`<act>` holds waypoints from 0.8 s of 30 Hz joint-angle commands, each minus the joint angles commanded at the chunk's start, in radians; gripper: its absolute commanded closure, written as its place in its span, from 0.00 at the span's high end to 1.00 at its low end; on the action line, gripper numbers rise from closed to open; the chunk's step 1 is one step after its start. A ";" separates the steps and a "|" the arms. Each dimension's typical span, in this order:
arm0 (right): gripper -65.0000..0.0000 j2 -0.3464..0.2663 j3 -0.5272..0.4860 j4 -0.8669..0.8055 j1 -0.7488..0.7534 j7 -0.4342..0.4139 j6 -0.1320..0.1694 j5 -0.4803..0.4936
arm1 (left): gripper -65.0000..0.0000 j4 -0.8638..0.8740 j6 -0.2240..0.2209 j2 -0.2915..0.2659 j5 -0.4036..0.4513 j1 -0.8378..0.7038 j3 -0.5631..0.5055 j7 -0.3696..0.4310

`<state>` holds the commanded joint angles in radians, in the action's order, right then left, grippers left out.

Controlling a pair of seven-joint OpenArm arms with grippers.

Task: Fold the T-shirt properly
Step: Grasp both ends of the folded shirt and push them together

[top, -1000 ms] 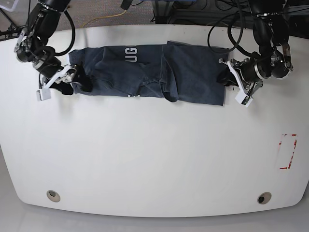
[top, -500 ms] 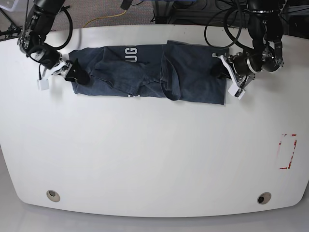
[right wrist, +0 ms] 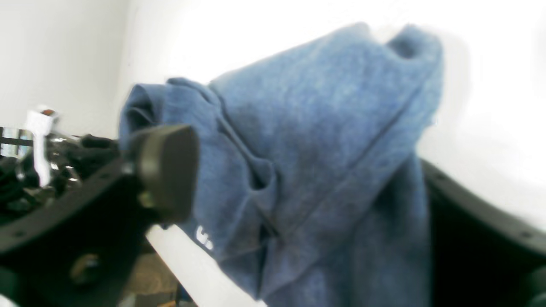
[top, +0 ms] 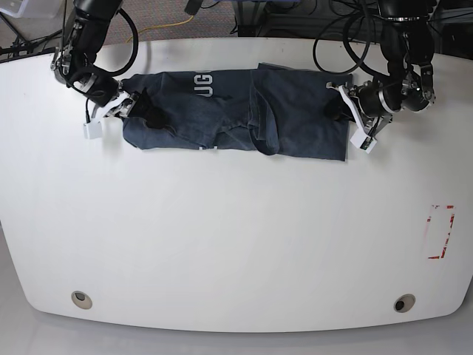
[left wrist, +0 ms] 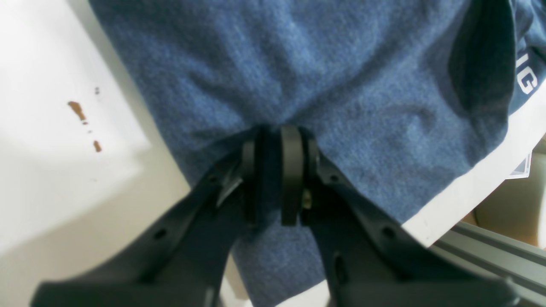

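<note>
The dark slate-blue T-shirt [top: 295, 118] lies spread along the back of the white table, with white lettering [top: 201, 81] facing up near its left part. In the base view my right gripper [top: 134, 111] is at the shirt's left end and my left gripper [top: 341, 111] at its right edge. The left wrist view shows my left gripper [left wrist: 273, 143] shut on a pinched fold of the T-shirt [left wrist: 341, 76]. The right wrist view has a thick bunch of the T-shirt [right wrist: 320, 149] raised off the table between the fingers of my right gripper [right wrist: 298, 183].
A red-marked rectangle [top: 441, 231] sits at the table's right side. Two round holes [top: 81, 299] [top: 403, 302] lie near the front edge. Cables and frame parts stand behind the back edge [left wrist: 469, 187]. Small brown spots [left wrist: 79, 111] mark the table beside the shirt.
My right gripper has moved rightward, dragging the shirt's left end inward so that end bunches up. My left gripper shifted slightly left onto the right edge and has stayed there.
</note>
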<state>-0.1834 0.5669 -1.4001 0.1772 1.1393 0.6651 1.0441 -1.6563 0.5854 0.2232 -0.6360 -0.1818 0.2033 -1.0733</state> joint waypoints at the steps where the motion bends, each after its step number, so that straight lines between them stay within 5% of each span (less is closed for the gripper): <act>1: 0.48 0.000 0.000 -0.009 -0.008 0.000 0.000 0.000 | 0.08 0.000 0.000 0.000 0.000 0.000 -0.002 0.000; 6: 0.00 -0.006 0.005 -0.081 -0.017 0.000 -0.015 0.000 | 0.09 0.002 -0.002 -0.002 0.000 0.003 -0.005 0.000; 9: 0.00 -0.008 0.003 -0.163 -0.017 0.000 -0.110 0.000 | 0.09 0.003 -0.002 -0.003 0.002 0.025 -0.005 0.000; 11: 0.00 -0.002 0.002 -0.238 -0.014 0.008 -0.143 0.002 | 0.09 0.005 -0.002 -0.003 0.002 0.034 -0.005 0.000; 18: 0.00 0.051 -0.072 -0.439 -0.014 0.060 -0.160 0.009 | 0.09 0.005 -0.003 -0.031 0.002 0.054 -0.026 0.002; 24: 0.00 0.163 -0.233 -0.519 -0.032 0.061 -0.161 0.009 | 0.12 0.037 -0.003 -0.075 0.026 0.071 -0.049 0.002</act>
<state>-0.0207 0.3337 -1.9187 0.1450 1.2006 0.5040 1.0533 -1.6195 0.5823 0.1481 -0.6099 -0.1112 0.1542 -1.0717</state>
